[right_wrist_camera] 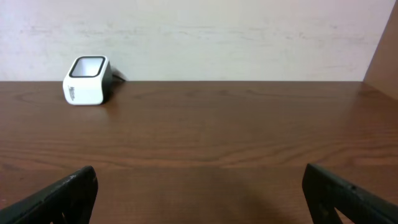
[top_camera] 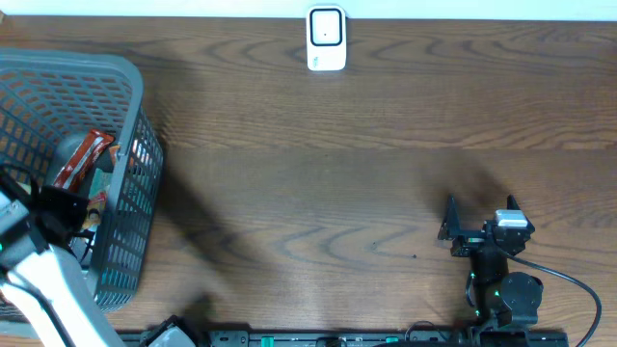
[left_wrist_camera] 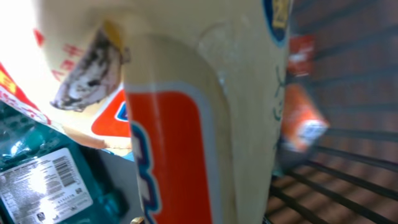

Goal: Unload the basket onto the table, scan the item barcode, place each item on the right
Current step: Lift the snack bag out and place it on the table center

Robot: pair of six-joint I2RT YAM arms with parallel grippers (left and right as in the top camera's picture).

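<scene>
Packet (left_wrist_camera: 186, 112) close against left fingers (top_camera: 75, 210), in basket (top_camera: 143, 173)

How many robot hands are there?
2. The left gripper reaches into the grey basket on the left; the right gripper is above the wooden table, front right. None seem hidden.

Dark wooden table (top_camera: 337, 193), grey mesh basket (top_camera: 133, 178) at left, white scanner (top_camera: 327, 40) at back

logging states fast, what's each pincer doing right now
Left pincer: shut, seemingly on the cream and orange packet inside the basket.
Right pincer: open, holding nothing.
</scene>
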